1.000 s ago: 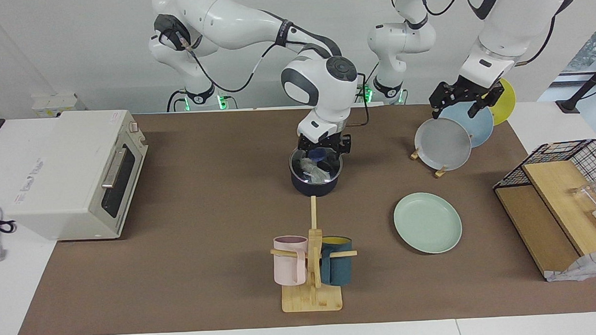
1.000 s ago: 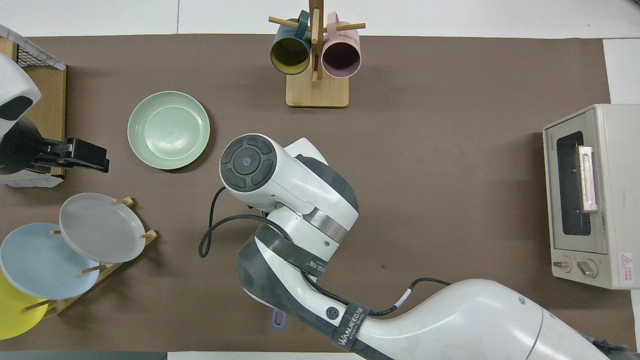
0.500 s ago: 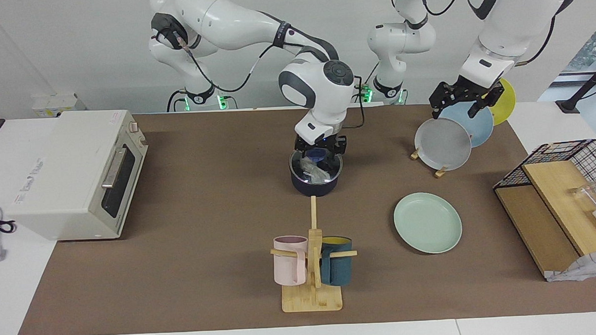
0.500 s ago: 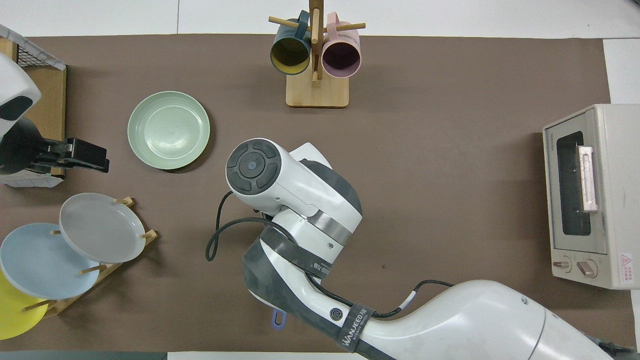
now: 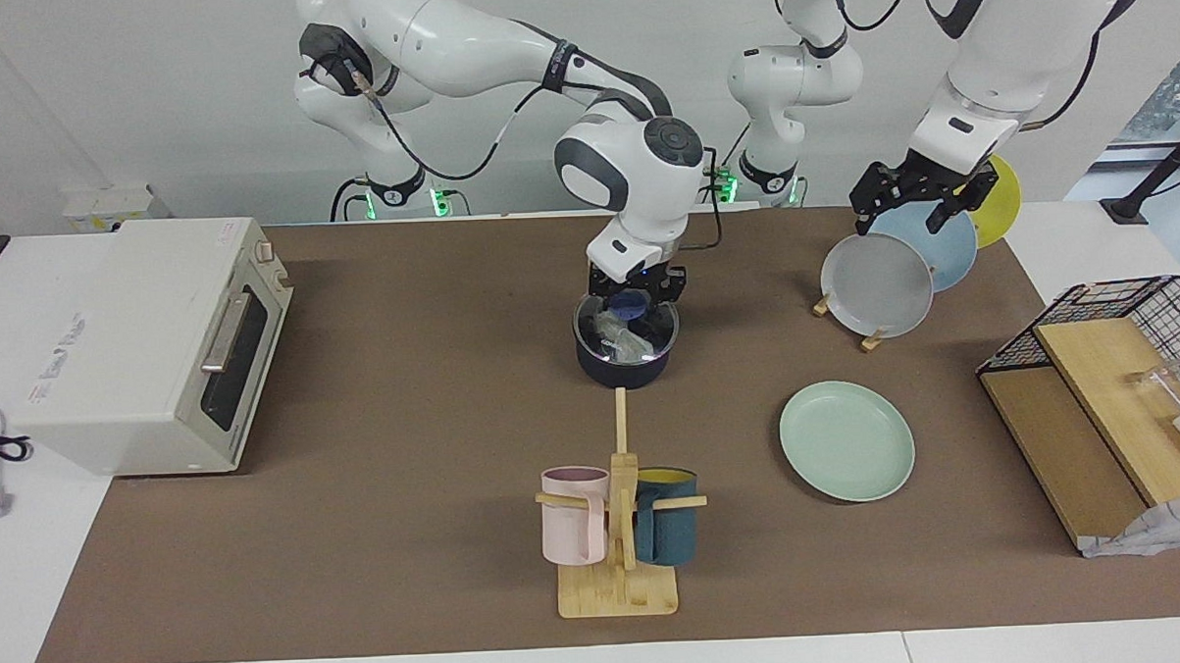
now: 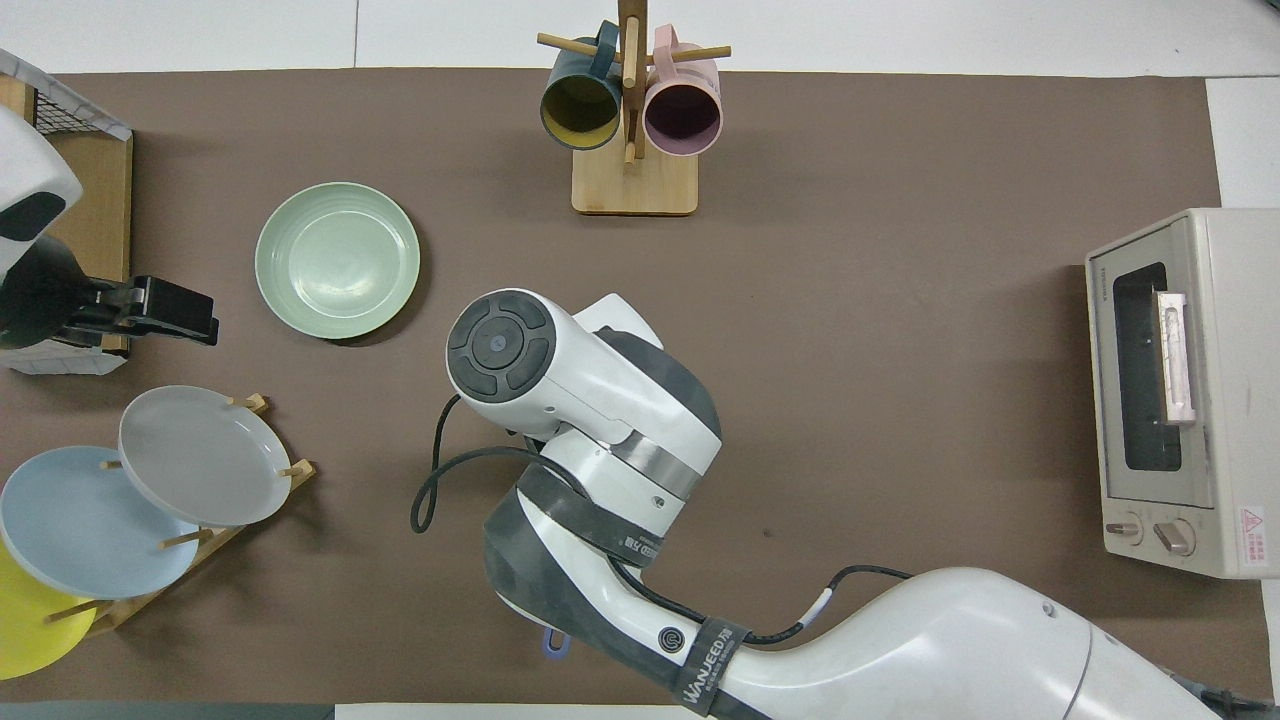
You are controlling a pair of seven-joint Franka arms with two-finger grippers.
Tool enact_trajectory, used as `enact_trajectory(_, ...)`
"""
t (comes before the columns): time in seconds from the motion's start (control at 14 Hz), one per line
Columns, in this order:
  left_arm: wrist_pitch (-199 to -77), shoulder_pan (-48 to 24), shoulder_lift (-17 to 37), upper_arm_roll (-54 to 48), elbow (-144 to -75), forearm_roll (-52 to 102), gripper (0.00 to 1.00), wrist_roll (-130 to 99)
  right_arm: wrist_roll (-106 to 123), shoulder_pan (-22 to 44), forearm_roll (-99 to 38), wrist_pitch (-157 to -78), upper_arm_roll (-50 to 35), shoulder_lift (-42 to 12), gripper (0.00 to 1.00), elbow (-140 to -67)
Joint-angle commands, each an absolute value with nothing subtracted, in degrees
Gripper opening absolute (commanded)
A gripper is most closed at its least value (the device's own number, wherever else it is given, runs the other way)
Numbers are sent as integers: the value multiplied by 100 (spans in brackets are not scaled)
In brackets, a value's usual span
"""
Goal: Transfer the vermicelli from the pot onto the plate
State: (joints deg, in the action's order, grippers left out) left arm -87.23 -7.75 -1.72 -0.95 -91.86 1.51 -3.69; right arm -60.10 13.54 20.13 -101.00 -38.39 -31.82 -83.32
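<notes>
your right claw is down at the mouth of the pot, which sits mid-counter. the vermicelli lies inside the pot, beneath a clear lid whose blue knob is just under the claw's tips. whether that claw is spread or pinched, i cannot tell; its fingers are lost against the dark rim. from overhead your right arm covers the pot. the plate lies bare toward the left arm's end of the counter, farther from the robots. your left claw waits over the plate rack, fingers spread, holding nothing.
</notes>
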Motion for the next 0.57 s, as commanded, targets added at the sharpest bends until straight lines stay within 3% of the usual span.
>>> enact_trajectory(0.0, -8640, -694, -229, -149, -9167, 70, 100, -334, -5968, 1230, 2109, -10283, -3973, -3103, 61, -8517)
enact_trajectory(0.29, -8657, -694, -229, -149, -9167, 70, 100, -334, -5941, 1222, 2109, -10371, -3973, -3103, 35, -8490)
enact_trajectory(0.5, -8657, -694, -229, -149, -9167, 70, 100, -352, -5898, 1100, 2101, -10327, -4068, -3076, 34, -8376)
